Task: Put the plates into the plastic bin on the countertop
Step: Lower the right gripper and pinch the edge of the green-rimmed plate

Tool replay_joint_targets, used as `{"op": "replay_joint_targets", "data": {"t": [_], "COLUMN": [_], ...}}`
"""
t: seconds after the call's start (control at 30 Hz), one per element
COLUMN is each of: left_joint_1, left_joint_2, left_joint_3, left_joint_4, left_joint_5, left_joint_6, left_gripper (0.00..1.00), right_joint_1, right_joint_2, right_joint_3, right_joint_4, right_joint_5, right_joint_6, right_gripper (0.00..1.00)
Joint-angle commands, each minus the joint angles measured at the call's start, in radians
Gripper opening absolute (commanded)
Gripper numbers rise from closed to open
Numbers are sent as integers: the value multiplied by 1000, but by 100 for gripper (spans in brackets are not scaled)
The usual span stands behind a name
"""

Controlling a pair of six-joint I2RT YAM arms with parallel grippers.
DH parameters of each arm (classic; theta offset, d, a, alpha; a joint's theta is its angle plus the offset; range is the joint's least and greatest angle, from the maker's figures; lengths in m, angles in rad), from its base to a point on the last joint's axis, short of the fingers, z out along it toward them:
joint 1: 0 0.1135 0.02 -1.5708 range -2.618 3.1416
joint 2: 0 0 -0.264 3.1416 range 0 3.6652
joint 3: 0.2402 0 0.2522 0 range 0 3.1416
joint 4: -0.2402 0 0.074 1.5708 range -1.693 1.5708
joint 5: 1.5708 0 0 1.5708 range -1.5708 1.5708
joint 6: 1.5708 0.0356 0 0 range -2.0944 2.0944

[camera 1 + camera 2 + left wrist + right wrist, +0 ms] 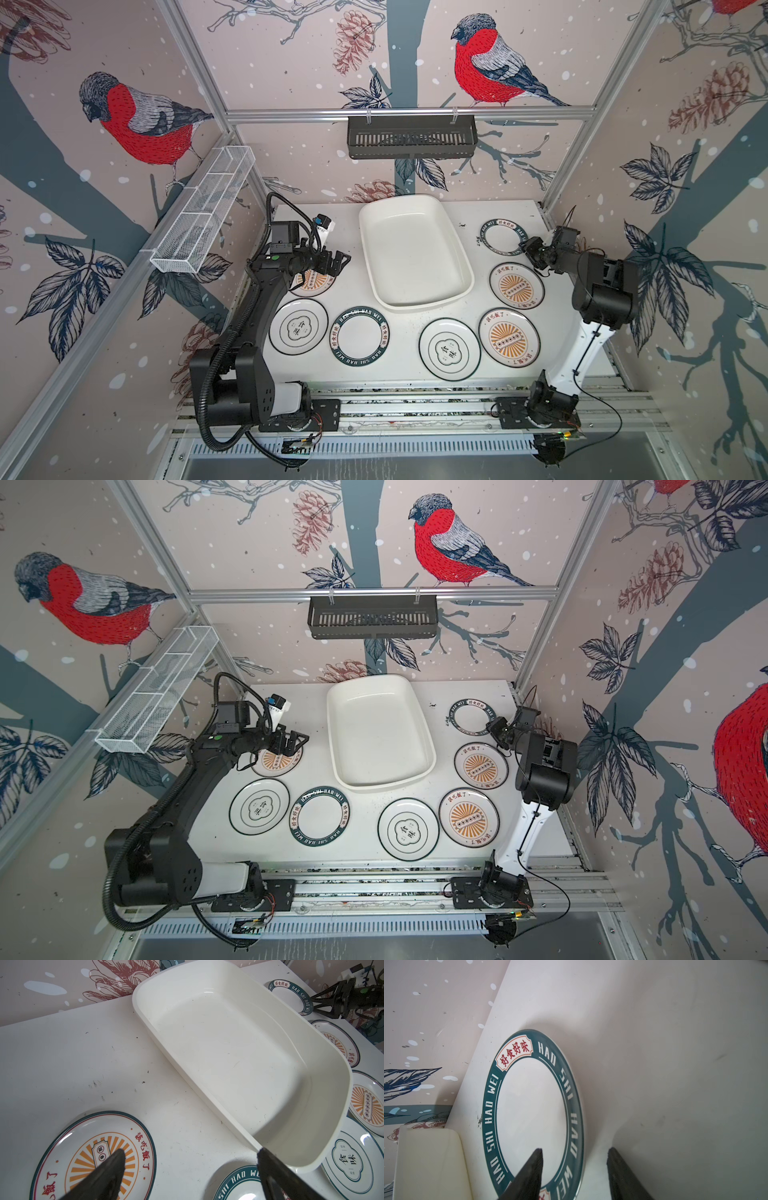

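Seven plates [360, 340] lie flat on the white countertop [395, 328] around the cream plastic bin [415, 249]. At the far right, the green-lettered plate [529, 1105] has its rim between the parted jaws of the right gripper [574, 1150], one finger over its white centre, the other outside the rim. The left gripper [191, 1151] hovers, jaws wide apart, above a sunburst plate [83, 1153] left of the bin.
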Motion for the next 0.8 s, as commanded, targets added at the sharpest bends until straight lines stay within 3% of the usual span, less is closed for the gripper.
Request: {"op": "replay_joint_targets", "data": {"t": [0.0, 0.77], "left_joint_1": [-2, -12], "left_joint_2": [4, 18], "left_joint_3": [8, -1], "left_joint_4": [13, 12], "left_joint_5": [19, 26], "left_joint_6": [14, 14], "left_gripper": [98, 98], "right_joint_1": [-6, -20], "right_joint_2": [26, 96], "right_joint_3": [18, 15], "right_joint_4": [43, 148], "right_joint_5": [-33, -107], "right_joint_6": [28, 124], "right_gripper": [48, 31]}}
